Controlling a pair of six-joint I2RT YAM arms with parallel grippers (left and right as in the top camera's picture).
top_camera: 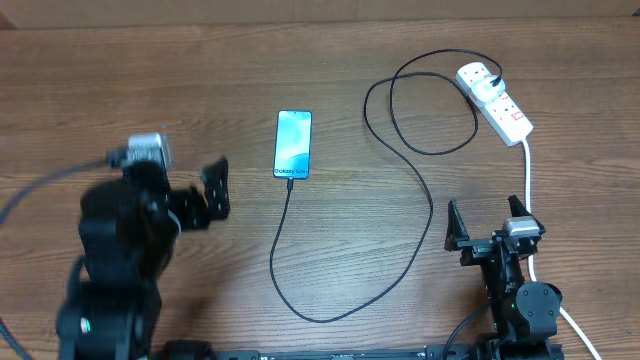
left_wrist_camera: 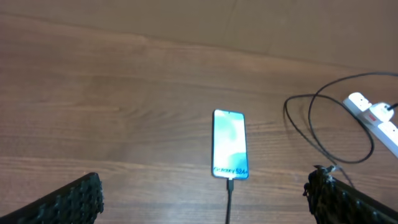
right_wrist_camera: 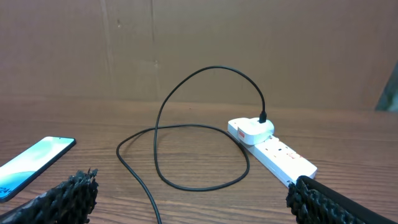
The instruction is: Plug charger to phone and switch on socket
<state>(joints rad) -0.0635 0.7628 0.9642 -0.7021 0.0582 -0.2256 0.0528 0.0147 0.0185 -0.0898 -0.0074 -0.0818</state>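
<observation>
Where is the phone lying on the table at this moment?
In the overhead view the phone lies flat near the middle of the table, a little toward the robot's left side, beyond the left gripper; the charger cable meets its near short edge.

A brown wood-grain surface (top_camera: 100,80) is noted, evenly lit. A plain brown panel (right_wrist_camera: 249,37) is seen upright behind its far edge.

A brown wood-grain table (top_camera: 110,80) runs up to a plain brown backdrop (right_wrist_camera: 186,43) behind it.
</observation>
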